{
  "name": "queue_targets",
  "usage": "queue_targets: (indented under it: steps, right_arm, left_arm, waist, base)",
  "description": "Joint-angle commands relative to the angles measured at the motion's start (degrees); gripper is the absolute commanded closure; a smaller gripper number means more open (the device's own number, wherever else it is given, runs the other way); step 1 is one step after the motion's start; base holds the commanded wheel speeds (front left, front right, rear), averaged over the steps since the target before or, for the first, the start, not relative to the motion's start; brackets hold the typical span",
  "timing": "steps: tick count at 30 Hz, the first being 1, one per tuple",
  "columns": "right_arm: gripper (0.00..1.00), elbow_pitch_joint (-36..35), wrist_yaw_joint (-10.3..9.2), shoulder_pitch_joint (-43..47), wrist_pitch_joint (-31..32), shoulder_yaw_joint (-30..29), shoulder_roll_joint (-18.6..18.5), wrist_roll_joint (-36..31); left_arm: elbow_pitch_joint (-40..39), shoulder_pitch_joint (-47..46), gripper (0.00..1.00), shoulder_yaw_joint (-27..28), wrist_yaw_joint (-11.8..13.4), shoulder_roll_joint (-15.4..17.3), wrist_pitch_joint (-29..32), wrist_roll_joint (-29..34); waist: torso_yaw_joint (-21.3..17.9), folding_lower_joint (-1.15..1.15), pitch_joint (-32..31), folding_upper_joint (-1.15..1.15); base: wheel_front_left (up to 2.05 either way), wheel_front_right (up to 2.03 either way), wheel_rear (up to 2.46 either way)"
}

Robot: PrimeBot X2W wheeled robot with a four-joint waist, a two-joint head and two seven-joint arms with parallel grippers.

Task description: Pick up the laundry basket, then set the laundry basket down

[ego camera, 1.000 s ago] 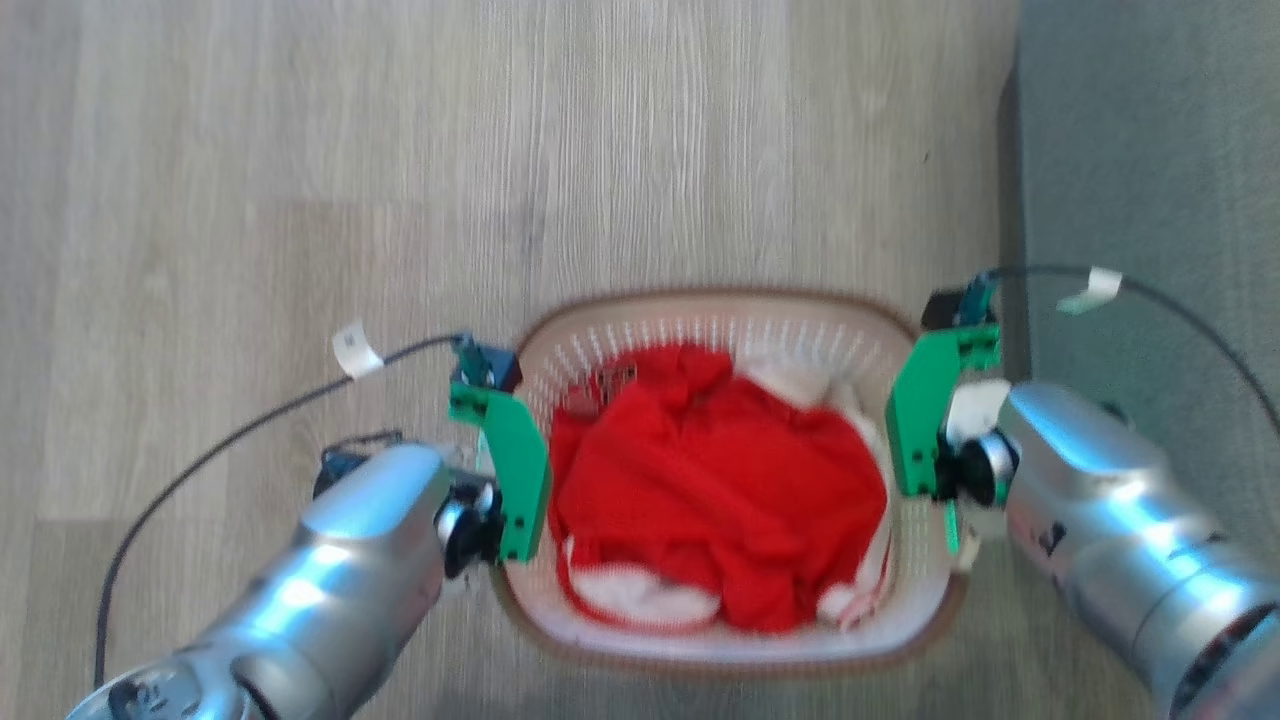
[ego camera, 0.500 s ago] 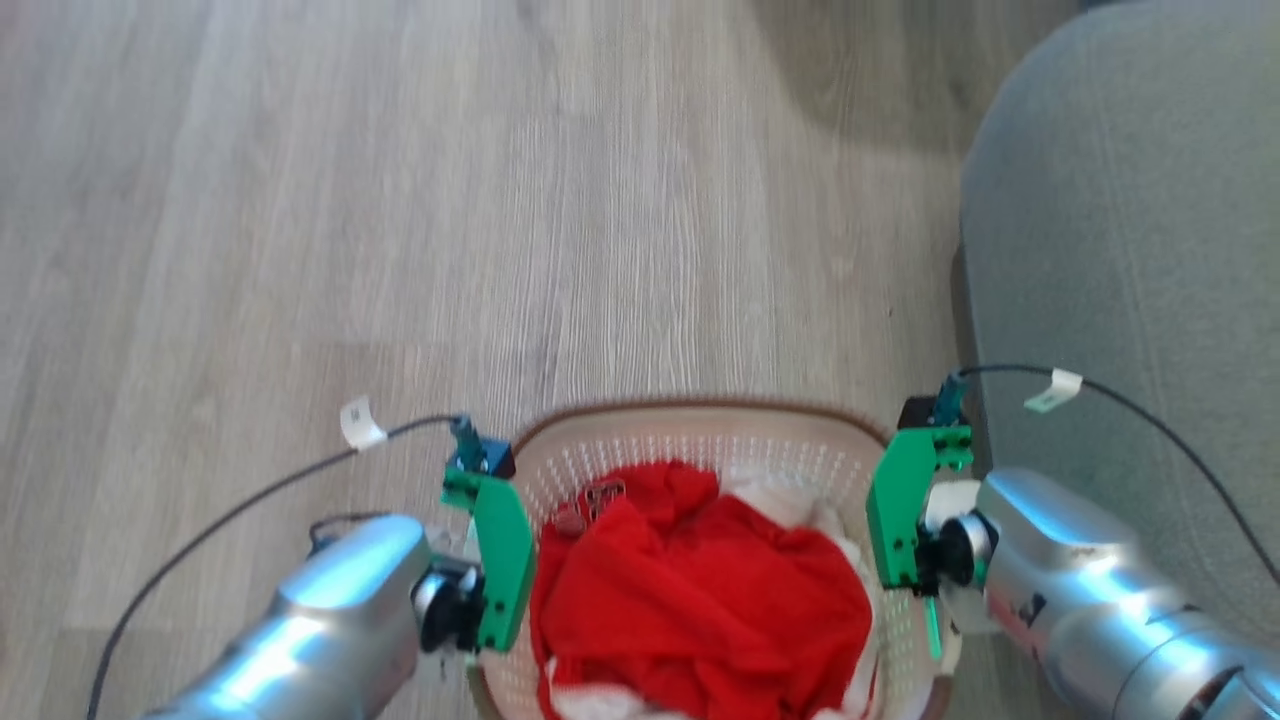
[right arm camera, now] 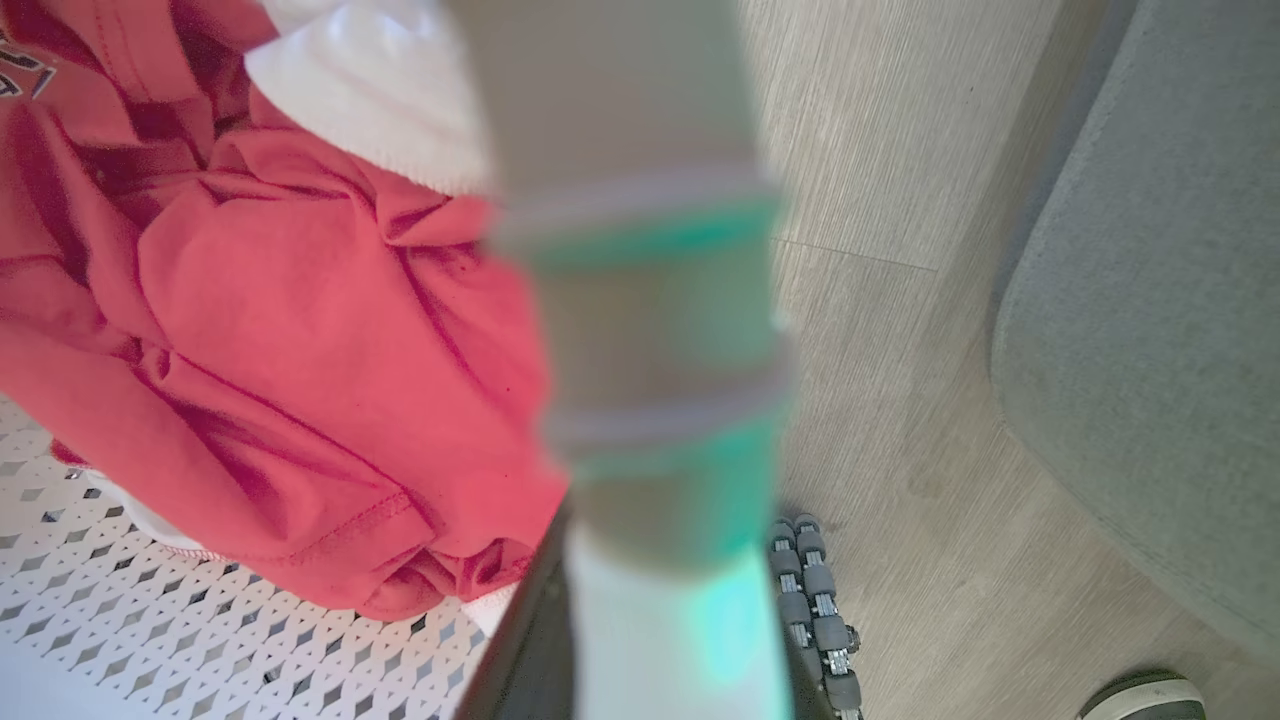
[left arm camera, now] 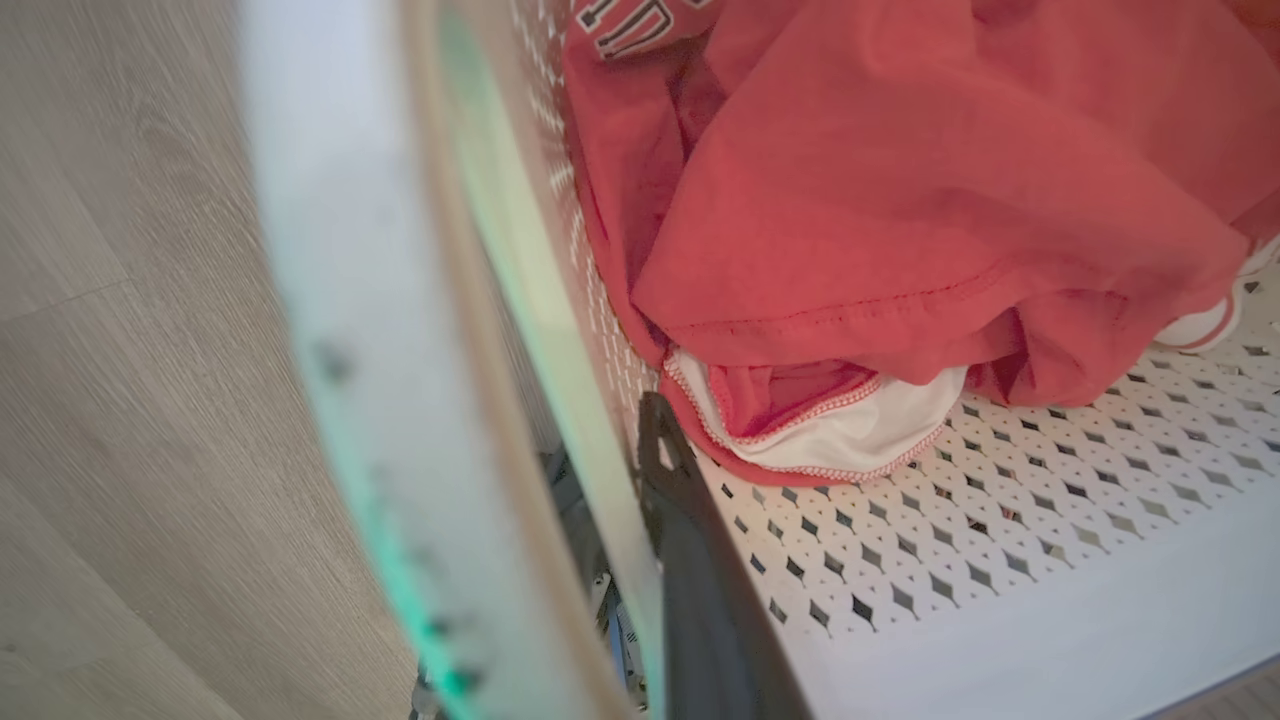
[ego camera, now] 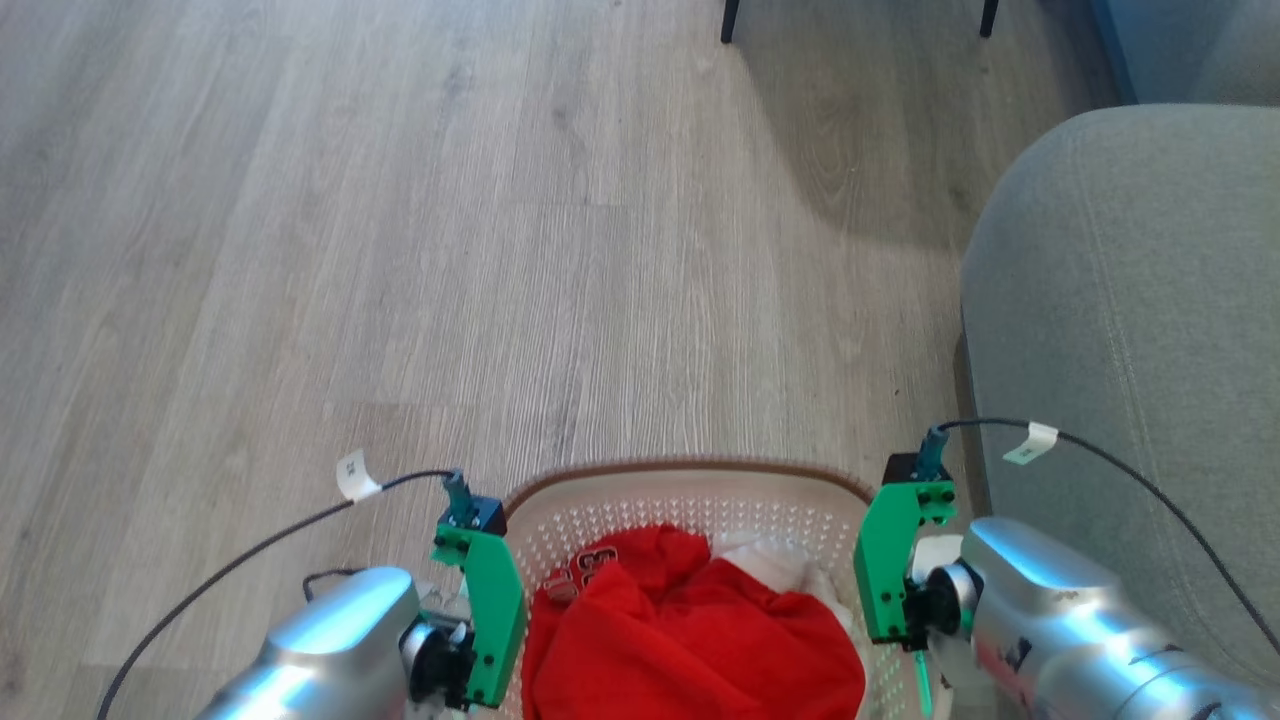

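Note:
The laundry basket (ego camera: 690, 470), white and perforated with a brown rim, sits at the bottom of the head view between my two arms. Red clothing (ego camera: 690, 640) and some white fabric (ego camera: 770, 555) fill it. My left gripper (left arm camera: 640, 560) is shut on the basket's left wall, with one dark finger (left arm camera: 690, 600) inside against the perforated floor. My right gripper (right arm camera: 600, 640) is shut on the right wall, and the blurred rim (right arm camera: 650, 400) rises just in front of that camera. In the head view green wrist brackets (ego camera: 490, 610) cover the fingers.
A grey sofa (ego camera: 1120, 350) stands close on the right, almost beside the right arm. Dark furniture legs (ego camera: 730, 20) show at the far top. Wood floor (ego camera: 400, 250) stretches ahead and to the left. A grey roller wheel (right arm camera: 815, 600) shows below the right wrist.
The whole head picture has shifted, so the camera has moved: the basket sits lower and more floor and sofa show. Both grippers keep their hold on the basket's sides.

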Motion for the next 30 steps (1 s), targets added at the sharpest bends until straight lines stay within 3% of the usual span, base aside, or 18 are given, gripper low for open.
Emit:
queue_targets:
  steps: [1,30]
  right_arm:
    - [1.0,-2.5,0.94,-0.8,-0.1,0.4,2.4,0.4]
    - [1.0,-1.9,0.94,-1.3,-0.4,3.7,3.0,3.6]
  left_arm:
    - [-2.4,-1.7,1.0,0.3,-1.0,-0.1,0.3,0.3]
    - [-2.8,-1.7,1.0,0.3,-1.0,0.5,1.5,0.3]
  waist:
    - [0.1,0.01,-0.3,-0.01]
    - [0.8,0.01,-4.2,-0.01]
  base:
    - [0.0,0.0,0.0]
    - [0.0,0.0,0.0]
